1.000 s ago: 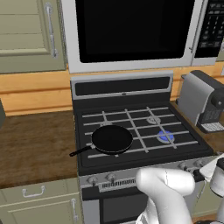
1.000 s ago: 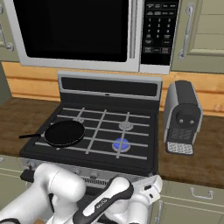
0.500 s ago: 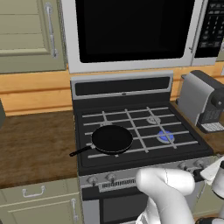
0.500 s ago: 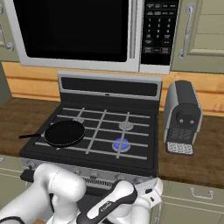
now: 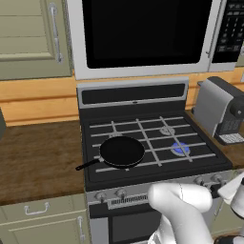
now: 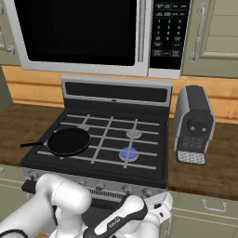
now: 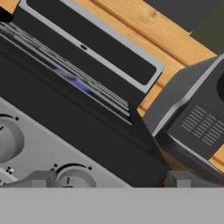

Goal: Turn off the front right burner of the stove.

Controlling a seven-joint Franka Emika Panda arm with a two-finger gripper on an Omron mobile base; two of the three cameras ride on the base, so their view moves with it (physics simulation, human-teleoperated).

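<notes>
The front right burner (image 5: pixel 180 148) glows blue on the black stove (image 5: pixel 143 169), under thin grey grate bars; it shows too as the front right burner (image 6: pixel 128 152) and as a blue streak of flame (image 7: pixel 79 84). My gripper (image 7: pixel 109 179) is open, fingers (image 7: pixel 42 178) set wide apart, close before the silver front strip. One round knob (image 7: pixel 74 177) sits just between the fingertips' line, another knob (image 7: pixel 6 140) further left. The hand (image 6: pixel 159 208) hangs below the stove's right front corner and appears at the right edge as the hand (image 5: pixel 234 188), beside the right knobs (image 5: pixel 218 177).
A black frying pan (image 5: pixel 121 151) with a long handle lies on the front left burner. A grey coffee machine (image 5: pixel 219 109) stands on the wooden counter right of the stove, also near the hand (image 7: pixel 197 118). The microwave (image 6: pixel 88 32) hangs above.
The hand has moved a little down and back from the stove's front. Pan, burner flame and cameras are unchanged.
</notes>
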